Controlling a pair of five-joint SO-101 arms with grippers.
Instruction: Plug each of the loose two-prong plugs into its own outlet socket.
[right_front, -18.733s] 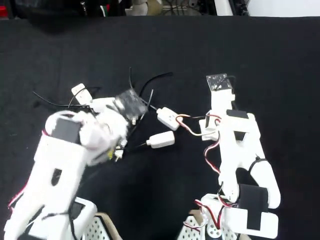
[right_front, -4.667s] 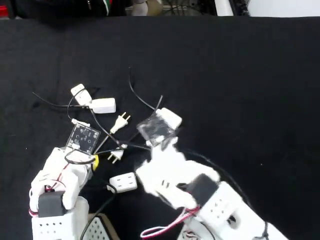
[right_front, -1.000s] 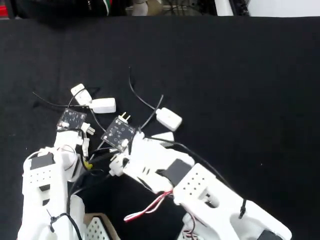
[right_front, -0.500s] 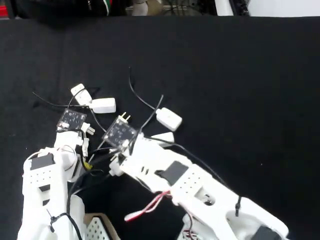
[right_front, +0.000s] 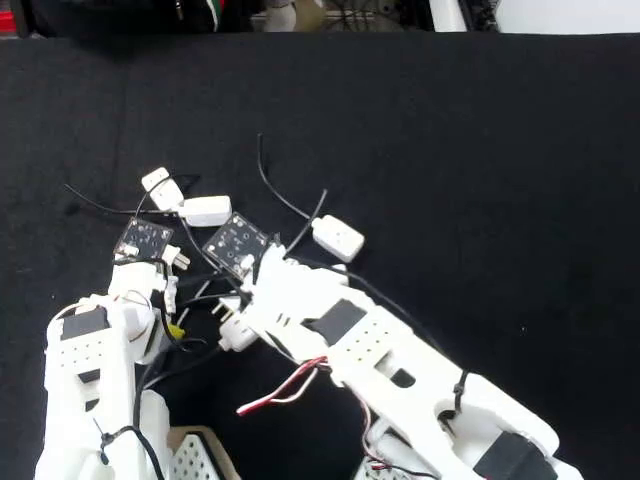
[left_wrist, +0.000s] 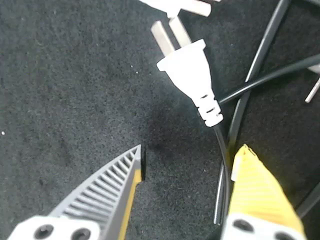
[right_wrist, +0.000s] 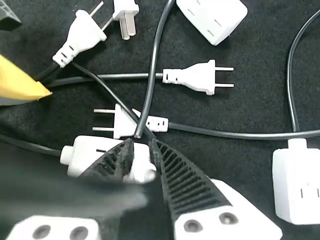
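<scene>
Your left gripper (left_wrist: 192, 150) stood open, the white plug (left_wrist: 187, 75) lying just beyond it, near-left on the table (right_front: 500, 150), long axis continuing straight ahead; your right gripper (right_wrist: 141, 145) was shut above an outlet socket (right_wrist: 82, 150).

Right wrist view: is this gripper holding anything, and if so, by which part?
The right gripper appears shut above the white outlet socket, holding nothing.

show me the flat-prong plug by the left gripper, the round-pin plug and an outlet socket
flat-prong plug (left_wrist: 186, 66), left wrist view, white body
round-pin plug (right_wrist: 192, 77), right wrist view, white body
outlet socket (right_wrist: 212, 15), right wrist view, slotted face
</scene>
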